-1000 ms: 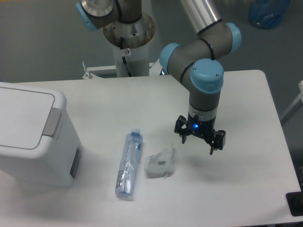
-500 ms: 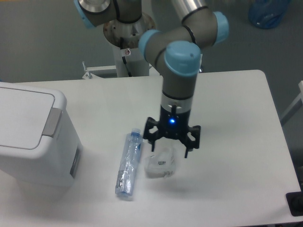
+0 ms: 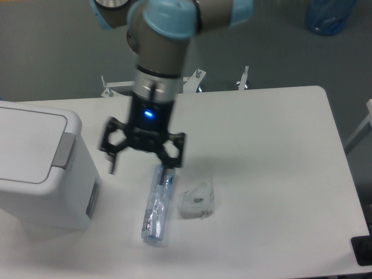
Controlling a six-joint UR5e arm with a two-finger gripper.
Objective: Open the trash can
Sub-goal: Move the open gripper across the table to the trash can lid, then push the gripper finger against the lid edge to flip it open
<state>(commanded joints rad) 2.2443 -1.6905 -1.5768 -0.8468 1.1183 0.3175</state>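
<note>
The trash can [image 3: 40, 168] stands at the table's left edge, a large white boxy bin with its flat lid [image 3: 26, 142] down and a grey latch tab [image 3: 64, 150] on the lid's right side. My gripper [image 3: 143, 163] hangs open above the table just right of the bin, blurred by motion. Nothing is between its fingers. It sits over the top end of a plastic bottle and does not touch the bin.
A clear plastic bottle [image 3: 157, 206] lies lengthwise on the table below the gripper. A crumpled white wrapper [image 3: 196, 200] lies just right of it. The arm's base mount [image 3: 174, 81] stands behind the table's far edge.
The gripper has swept left across the table, from right of the wrapper, over it, to above the bottle near the bin. It stayed open. Bottle, wrapper and bin have not moved.
</note>
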